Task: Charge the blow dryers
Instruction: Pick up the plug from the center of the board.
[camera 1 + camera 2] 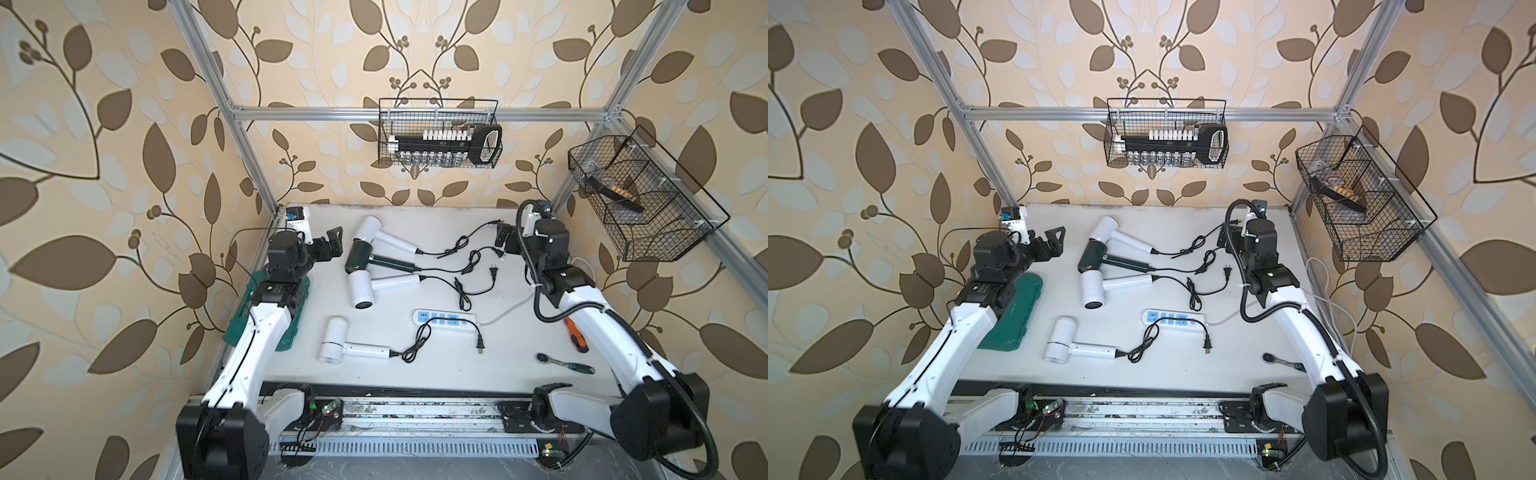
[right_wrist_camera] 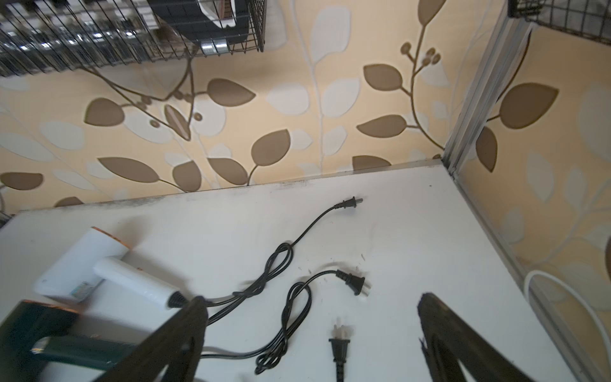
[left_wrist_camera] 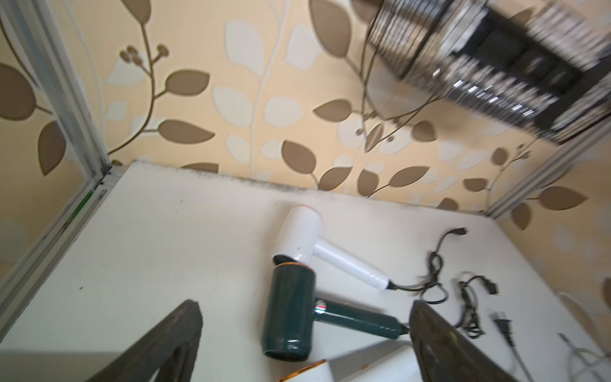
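Three white blow dryers (image 1: 368,232) (image 1: 363,293) (image 1: 334,345) and a dark green one (image 1: 359,257) lie on the white table, their handles pointing right and their black cords trailing. The white power strip (image 1: 444,320) with blue sockets lies in the middle. One cord crosses it, and that cord's plug (image 1: 480,347) rests on the table. My left gripper (image 1: 332,243) hovers open just left of the back dryers. In the left wrist view the green dryer (image 3: 291,314) lies below the open left gripper (image 3: 304,306). My right gripper (image 1: 505,243) is open at the back right, and in its wrist view it (image 2: 312,297) is above loose plugs (image 2: 352,282) (image 2: 339,344).
A green tray (image 1: 266,316) lies under my left arm. An orange-handled screwdriver (image 1: 575,334) and a ratchet (image 1: 565,363) lie at the front right. Wire baskets hang on the back wall (image 1: 440,133) and on the right frame (image 1: 640,199). The strip's white cable (image 1: 511,309) runs right.
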Controlling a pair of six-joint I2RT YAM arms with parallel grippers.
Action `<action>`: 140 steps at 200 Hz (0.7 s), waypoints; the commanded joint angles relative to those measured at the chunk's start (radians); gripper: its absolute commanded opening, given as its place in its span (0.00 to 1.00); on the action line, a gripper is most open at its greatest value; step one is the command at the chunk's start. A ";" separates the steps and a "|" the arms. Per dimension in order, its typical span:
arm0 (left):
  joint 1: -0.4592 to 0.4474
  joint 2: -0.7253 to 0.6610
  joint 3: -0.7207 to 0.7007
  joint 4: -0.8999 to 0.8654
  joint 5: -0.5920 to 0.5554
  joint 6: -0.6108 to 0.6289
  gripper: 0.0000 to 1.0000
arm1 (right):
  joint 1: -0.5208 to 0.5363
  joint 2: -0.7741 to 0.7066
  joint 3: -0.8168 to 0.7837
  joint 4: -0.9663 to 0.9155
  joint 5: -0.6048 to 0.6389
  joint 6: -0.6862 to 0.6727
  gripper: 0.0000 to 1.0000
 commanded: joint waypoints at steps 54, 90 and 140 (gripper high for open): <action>-0.231 -0.172 -0.052 -0.426 0.239 -0.156 0.99 | -0.029 -0.299 -0.232 -0.554 -0.410 0.212 0.98; -0.227 -0.129 -0.113 -0.465 0.150 -0.315 0.99 | -0.010 -0.493 -0.324 -0.627 -0.501 0.224 0.98; -0.234 -0.021 -0.060 -0.542 0.254 -0.314 0.99 | 0.065 -0.545 -0.358 -0.698 -0.500 0.313 0.94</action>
